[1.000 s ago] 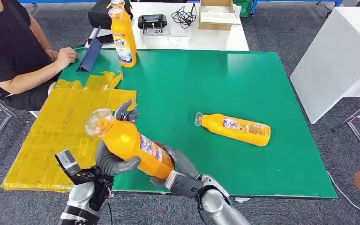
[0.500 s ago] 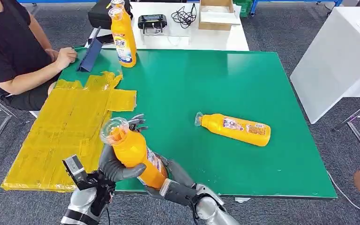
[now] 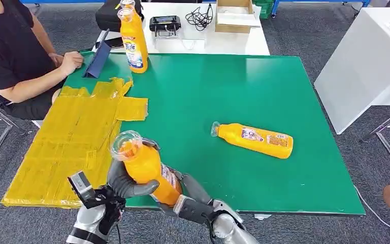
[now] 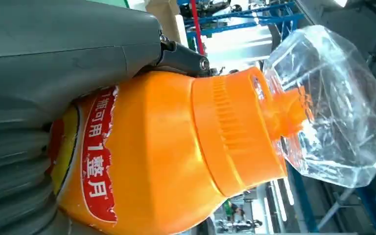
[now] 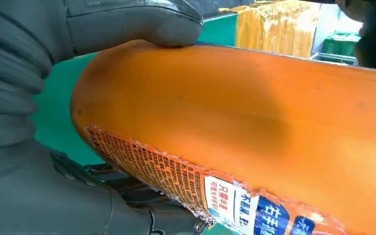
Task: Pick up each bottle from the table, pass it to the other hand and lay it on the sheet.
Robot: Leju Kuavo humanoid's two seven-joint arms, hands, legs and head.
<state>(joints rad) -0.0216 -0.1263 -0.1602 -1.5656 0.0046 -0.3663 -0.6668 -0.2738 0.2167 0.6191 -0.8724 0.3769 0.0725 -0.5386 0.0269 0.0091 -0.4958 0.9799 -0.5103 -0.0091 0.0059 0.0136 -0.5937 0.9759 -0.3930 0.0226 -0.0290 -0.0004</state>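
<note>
Over the near edge of the bench (image 3: 264, 96), both my hands clamp one orange bottle (image 3: 147, 170): left hand (image 3: 124, 182) fingers wrapped below its neck, right hand (image 3: 193, 195) around its base. Handover step, I judge. Next the right must let go, then the left carries it to the yellow sheet (image 3: 66, 147). Second bottle (image 3: 254, 140) lies waiting. Right fingers mostly hidden under the bottle.

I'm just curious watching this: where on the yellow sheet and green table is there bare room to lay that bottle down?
The yellow sheet is bare all over. The green table is open between the upright bottle and the lying bottle. It is crowded at the near edge, where both hands grip the held bottle.
</note>
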